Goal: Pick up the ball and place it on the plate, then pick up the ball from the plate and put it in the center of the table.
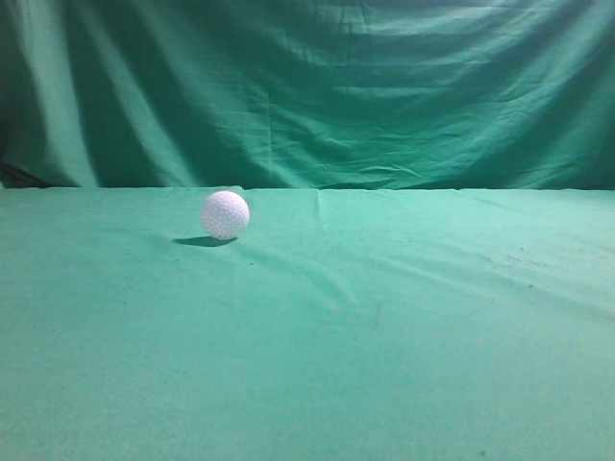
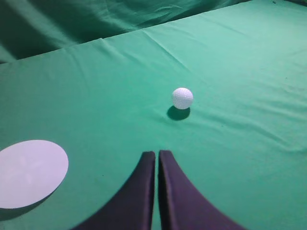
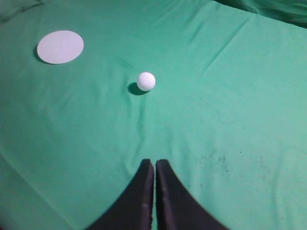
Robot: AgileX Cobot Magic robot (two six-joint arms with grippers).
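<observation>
I see the green-clothed counter [image 1: 404, 346] with its draped green backdrop [image 1: 307, 86] behind. The white plate [image 2: 29, 172] sits well apart from the ball [image 1: 225, 214], which rests on the cloth. Left gripper [image 2: 157, 155] and right gripper [image 3: 154, 164] are closed, empty. No writing readable.

Pretty dim and green-tinted overall, soft and grainy in the exterior view. Overexposed on the ball [image 1: 225, 214], dimples half washed out. Small dark shadow just left of it on the worktop [image 1: 384, 365], so lit from the right and above. Murky folds in the backdrop [image 1: 307, 86], darkest far left. Sharper in both wrist views, no real glare.
</observation>
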